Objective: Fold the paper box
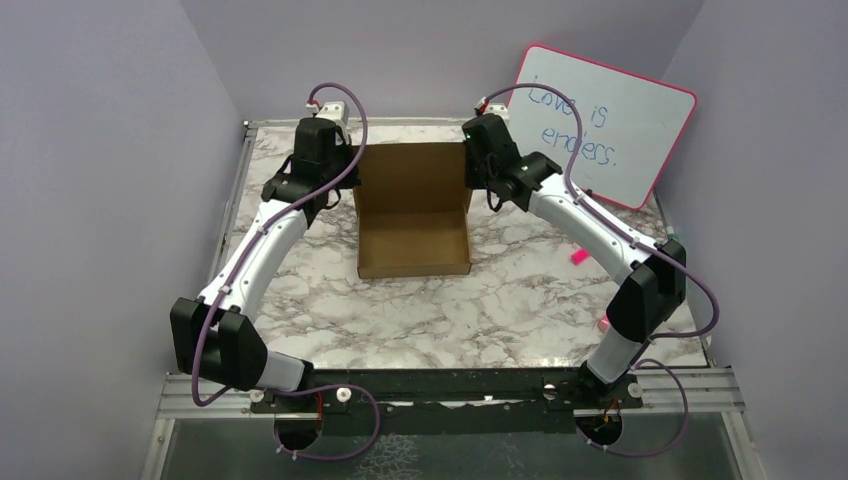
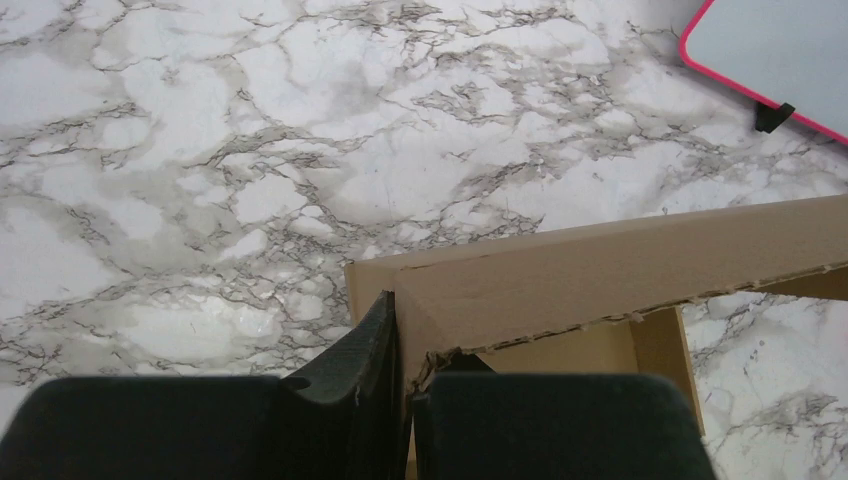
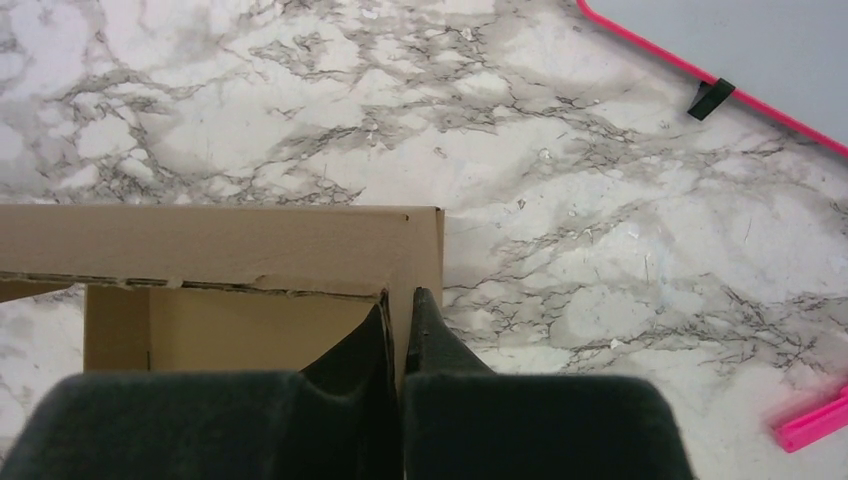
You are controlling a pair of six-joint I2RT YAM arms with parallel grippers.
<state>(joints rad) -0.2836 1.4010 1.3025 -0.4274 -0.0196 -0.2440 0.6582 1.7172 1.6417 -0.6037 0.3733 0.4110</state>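
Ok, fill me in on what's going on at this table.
Two robot arms are folding the paper box on the far half of the marble table. It already forms a shallow tray, and its tall rear flap is raised. The left jaws are shut on that flap's left corner and the right jaws on its right corner. A pink-framed whiteboard leans at the far right, untouched.
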